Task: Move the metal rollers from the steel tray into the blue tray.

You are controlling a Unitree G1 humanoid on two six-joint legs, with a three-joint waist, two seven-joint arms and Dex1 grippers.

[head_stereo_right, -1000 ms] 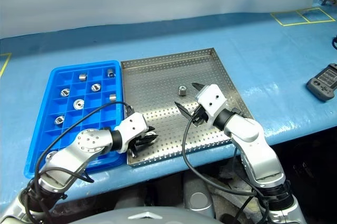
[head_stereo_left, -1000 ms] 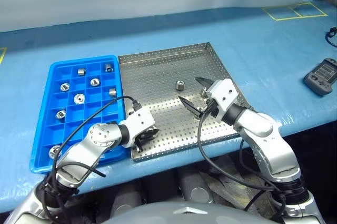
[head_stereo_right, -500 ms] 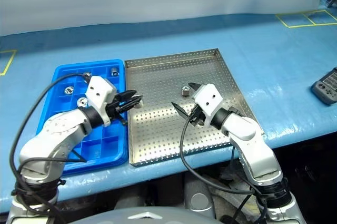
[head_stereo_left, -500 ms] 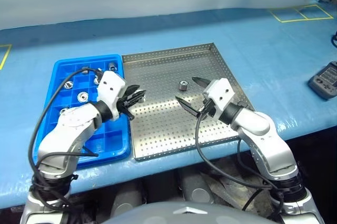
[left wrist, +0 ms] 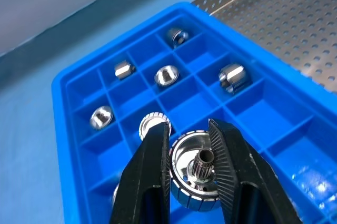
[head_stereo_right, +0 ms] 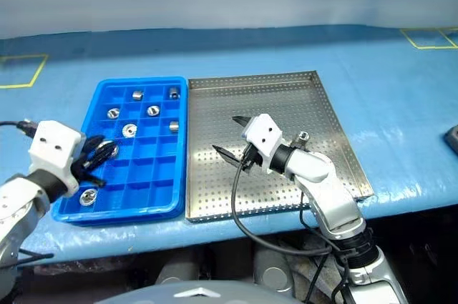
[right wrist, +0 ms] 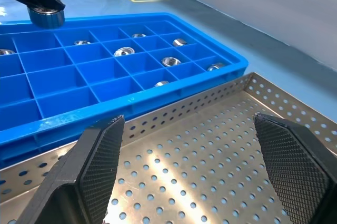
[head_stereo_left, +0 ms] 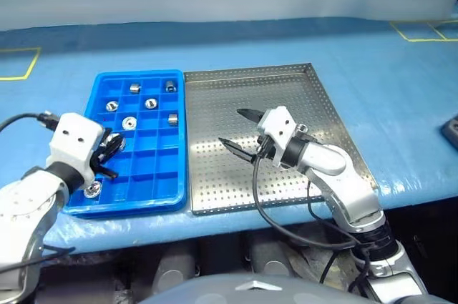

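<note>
Metal roller (left wrist: 194, 170) clamped in left hand (head_stereo_left: 107, 152) above blue tray (head_stereo_left: 179, 197), right hand (head_stereo_left: 235, 128) spread wide over steel tray (head_stereo_left: 336, 114).

I find nothing to read here: no words, labels, brand marks or numbers on anything before me.

Silver-white arms (apparently black-cabled), black fingers (left wrist: 150, 176)
</note>
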